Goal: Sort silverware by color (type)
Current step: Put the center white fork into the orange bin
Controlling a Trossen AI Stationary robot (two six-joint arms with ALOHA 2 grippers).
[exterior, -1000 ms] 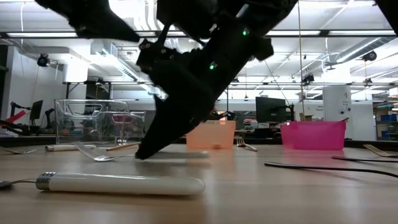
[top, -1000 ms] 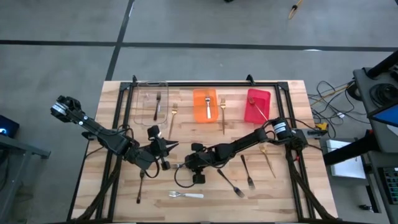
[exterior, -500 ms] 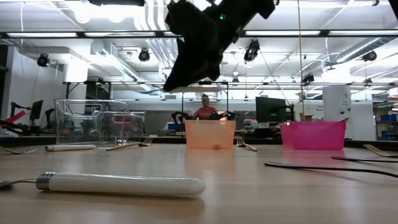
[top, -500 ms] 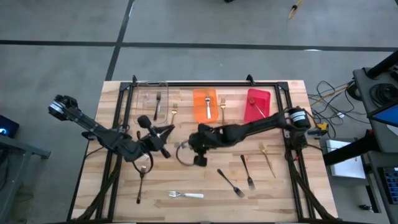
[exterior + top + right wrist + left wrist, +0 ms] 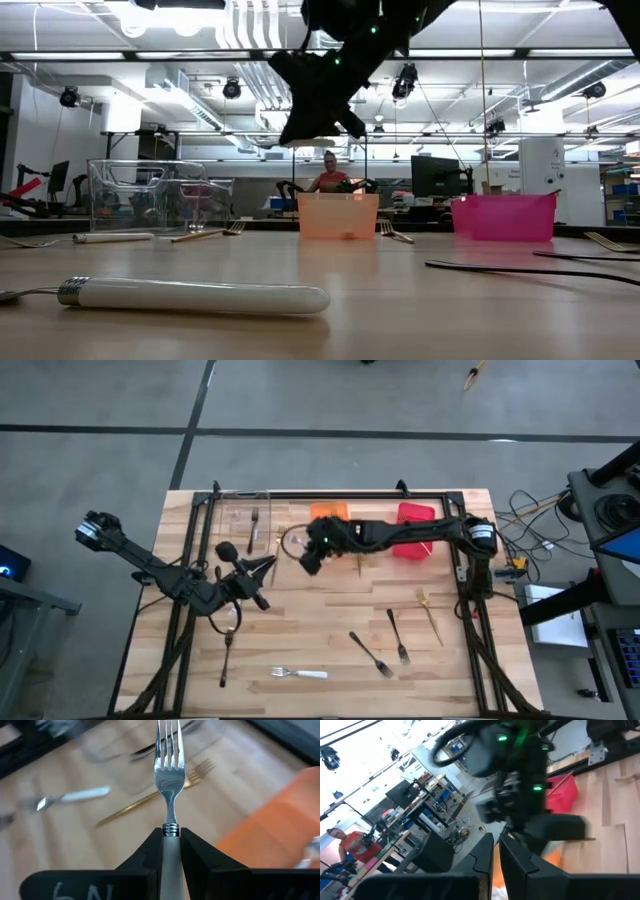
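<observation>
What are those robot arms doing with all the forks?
They are sorting forks by kind. The right gripper is shut on a white-handled fork and holds it up near the orange bin. The left gripper is shut and empty, waiting over the table's left side. More forks, such as another white-handled one, lie on the table.

three bins sit in a row along the far side of the table [image 5: 330,610]: the clear bin [image 5: 243,520] on the left with one fork inside, the orange bin [image 5: 330,528] in the middle, the red bin [image 5: 415,528] on the right. a fork [image 5: 279,545] lies on the wood between the clear and orange bins. near the front edge a white-handled fork [image 5: 298,673] lies flat; three more forks [image 5: 398,638] lie to its right, one fork [image 5: 226,655] to its left.
</observation>
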